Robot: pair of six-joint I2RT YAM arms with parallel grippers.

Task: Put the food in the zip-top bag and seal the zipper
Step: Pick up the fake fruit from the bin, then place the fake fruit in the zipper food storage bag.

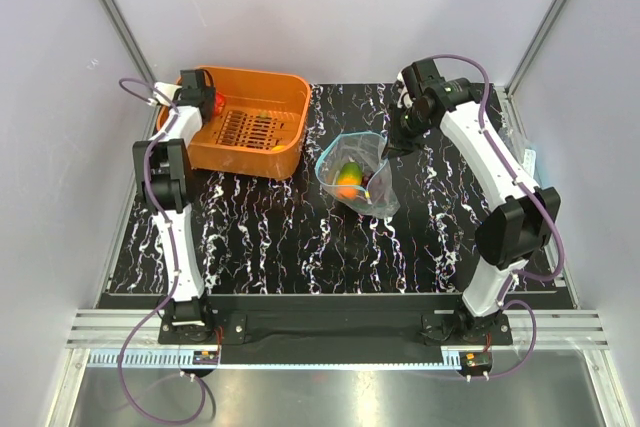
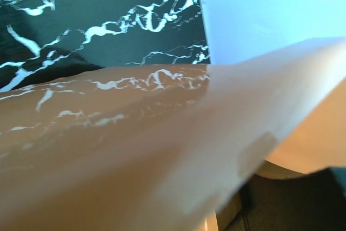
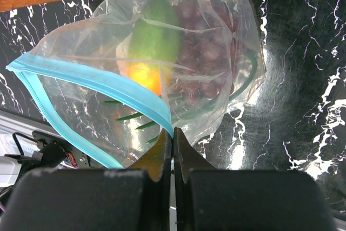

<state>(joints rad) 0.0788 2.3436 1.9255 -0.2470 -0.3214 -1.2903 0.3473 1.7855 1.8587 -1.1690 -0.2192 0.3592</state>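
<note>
The clear zip-top bag (image 1: 358,175) lies mid-table with its mouth open. Its teal zipper (image 3: 92,79) runs along the mouth. Inside are the orange-green mango (image 3: 154,41), the dark purple grapes (image 3: 208,52) and the green chive strands (image 3: 135,117). My right gripper (image 3: 173,133) is shut on the end of the zipper at the bag's corner. My left gripper (image 1: 197,95) is at the far left rim of the orange basket (image 1: 290,97). A small red thing (image 1: 214,104) shows beside it. A yellow thing, likely the lemon, shows in the basket's front right corner. In the left wrist view the blurred basket wall (image 2: 135,150) shows, with the black table and a pale wall above it.
The orange slotted basket stands at the back left on the black marbled table (image 1: 280,237). White walls with metal posts close in the back and sides. Some clear plastic (image 1: 520,147) lies at the table's right edge.
</note>
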